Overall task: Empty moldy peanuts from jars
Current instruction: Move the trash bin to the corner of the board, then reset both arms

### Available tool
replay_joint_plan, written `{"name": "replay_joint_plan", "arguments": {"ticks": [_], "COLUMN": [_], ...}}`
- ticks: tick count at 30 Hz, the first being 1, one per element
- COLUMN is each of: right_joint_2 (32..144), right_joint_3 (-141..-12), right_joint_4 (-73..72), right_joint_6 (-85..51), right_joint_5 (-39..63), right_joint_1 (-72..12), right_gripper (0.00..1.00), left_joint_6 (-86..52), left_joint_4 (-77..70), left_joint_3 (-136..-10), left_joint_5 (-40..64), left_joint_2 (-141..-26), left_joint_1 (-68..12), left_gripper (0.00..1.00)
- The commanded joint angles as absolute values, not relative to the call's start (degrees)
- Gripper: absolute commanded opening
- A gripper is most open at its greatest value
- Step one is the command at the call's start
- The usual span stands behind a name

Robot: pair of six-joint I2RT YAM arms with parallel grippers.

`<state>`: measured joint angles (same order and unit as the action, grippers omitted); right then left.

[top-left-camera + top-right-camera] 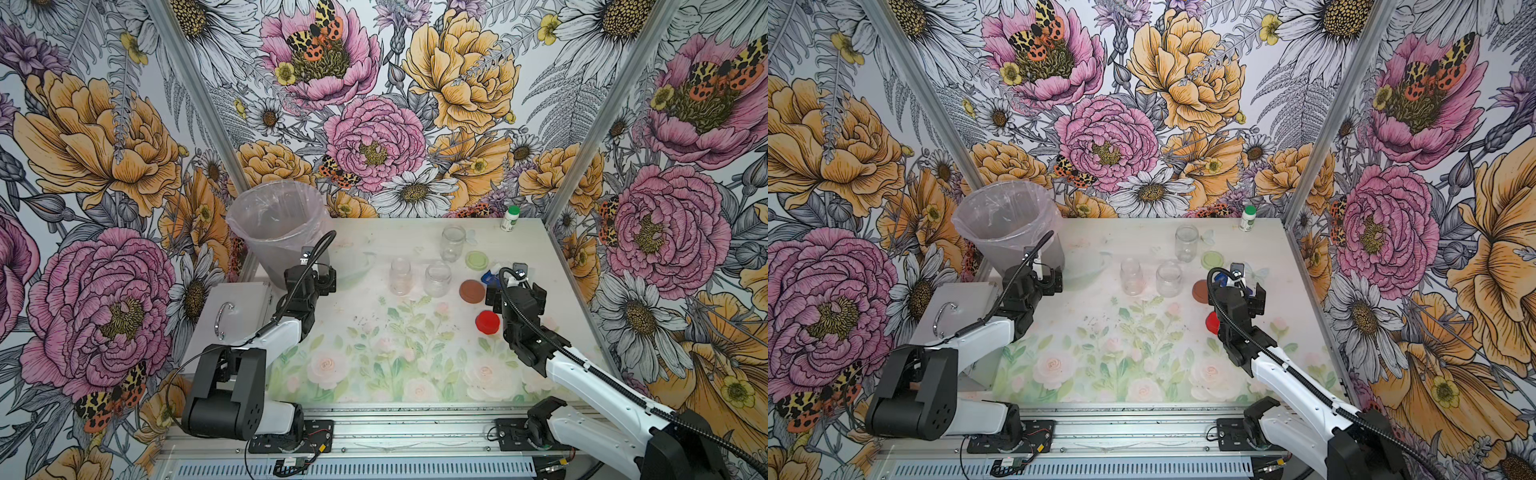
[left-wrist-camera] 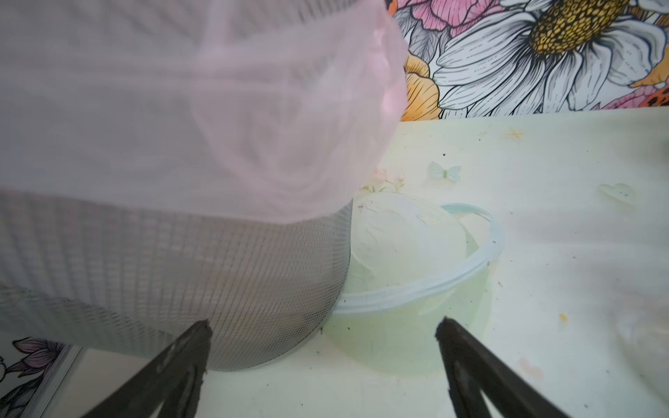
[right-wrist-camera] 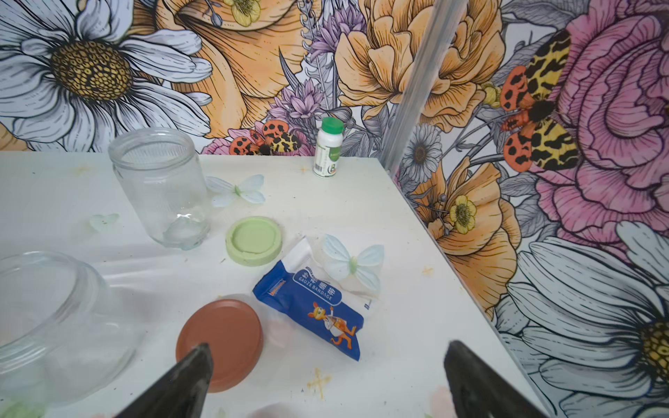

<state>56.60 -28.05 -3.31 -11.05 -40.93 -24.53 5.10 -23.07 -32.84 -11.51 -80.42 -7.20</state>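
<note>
brown lid (image 3: 219, 343) near right gripper (image 3: 327, 345); jars (image 3: 159, 181) farther off

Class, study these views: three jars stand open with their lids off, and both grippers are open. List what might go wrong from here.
1. The left gripper, open, sits right beside the lined bin; a careless move might snag the liner or tip the bin.
2. The right gripper, open, hovers by the brown lid, close to the jars; a sideways swing could topple the glass.
</note>
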Motion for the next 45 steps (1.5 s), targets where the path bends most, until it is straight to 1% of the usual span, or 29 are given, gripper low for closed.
{"name": "replay_joint_plan", "arguments": {"ticks": [1,4,8,10,12,13,15,17,20,22,26,28,30,33,38,41,42,43,44,45], "right_joint_2": [56.46,56.80,57.60,58.56,60.35,61.71,66.29,71.66,78.95,81.88,87.50,86.38,85.19,84.73,83.82,87.02,88.81,87.31,87.44,87.97], "right_joint_3": [-25.88,-24.16,-21.29,-20.04,-18.88,-17.16,-12.23,-10.93,-12.99,-13.18,-16.60,-16.77,-16.80,-16.85,-16.70,-16.86,-17.54,-18.66,-19.61,-19.64], "right_joint_4": [-10.07,-13.28,-19.91,-23.25,-27.31,-32.32,-49.09,-59.35,-61.04,-65.42,-65.49,-63.14,-61.03,-60.03,-57.61,-58.84,-61.00,-55.56,-53.97,-55.18], "right_joint_6": [-11.31,-9.80,-7.23,-6.39,-4.32,-1.86,2.91,4.69,7.96,8.89,9.39,8.35,7.15,4.80,0.74,-1.46,-0.67,-1.28,-1.82,-1.85], "right_joint_5": [-43.72,-43.92,-42.43,-41.35,-40.40,-39.33,-37.30,-38.50,-37.25,-35.20,-34.24,-33.65,-29.95,-28.37,-19.47,-9.98,-10.45,-10.42,-8.53,-9.11], "right_joint_1": [-23.07,-21.66,-19.73,-19.03,-18.33,-17.96,-17.60,-17.08,-16.96,-17.18,-16.19,-15.81,-14.07,-11.99,-6.78,-2.60,-2.84,-2.69,-1.92,-1.88], "right_gripper": [0.99,0.99,1.00,0.99,1.00,1.00,1.00,1.00,1.00,1.00,1.00,1.00,1.00,1.00,1.00,1.00,1.00,1.00,1.00,1.00], "left_joint_6": [6.85,7.40,6.90,6.24,5.85,5.63,5.11,3.87,2.16,2.37,2.44,2.46,2.58,2.74,2.43,2.37,2.37,2.37,2.37,2.37], "left_joint_4": [-31.78,-33.87,-40.17,-37.74,-38.95,-39.33,-41.75,-43.66,-45.52,-45.83,-46.53,-46.98,-48.68,-55.26,-54.16,-54.16,-54.32,-54.33,-54.28,-54.35], "left_joint_3": [-30.51,-29.40,-27.29,-28.14,-27.88,-27.50,-26.01,-25.04,-24.68,-24.28,-24.00,-23.68,-22.63,-20.82,-21.00,-21.01,-21.01,-21.01,-21.01,-21.01], "left_joint_5": [-12.63,-14.07,-15.80,-15.91,-17.05,-17.46,-16.98,-16.13,-12.97,-12.39,-12.39,-11.56,-10.26,-8.76,-8.44,-8.35,-8.35,-8.27,-8.27,-8.27], "left_joint_2": [-81.75,-82.20,-84.86,-84.66,-84.91,-84.75,-84.32,-84.58,-85.68,-85.52,-85.60,-85.56,-85.69,-88.71,-88.34,-88.36,-88.42,-88.40,-88.42,-88.37], "left_joint_1": [-6.50,-7.36,-7.15,-6.74,-6.76,-6.75,-6.23,-5.05,-2.87,-2.77,-2.72,-2.70,-2.64,-2.27,-2.02,-1.94,-1.92,-1.92,-1.93,-1.93], "left_gripper": [0.99,0.99,0.99,0.99,0.99,0.99,0.99,0.99,0.99,0.99,0.99,0.99,0.99,0.99,0.99,0.99,0.99,0.99,0.99,0.99]}}
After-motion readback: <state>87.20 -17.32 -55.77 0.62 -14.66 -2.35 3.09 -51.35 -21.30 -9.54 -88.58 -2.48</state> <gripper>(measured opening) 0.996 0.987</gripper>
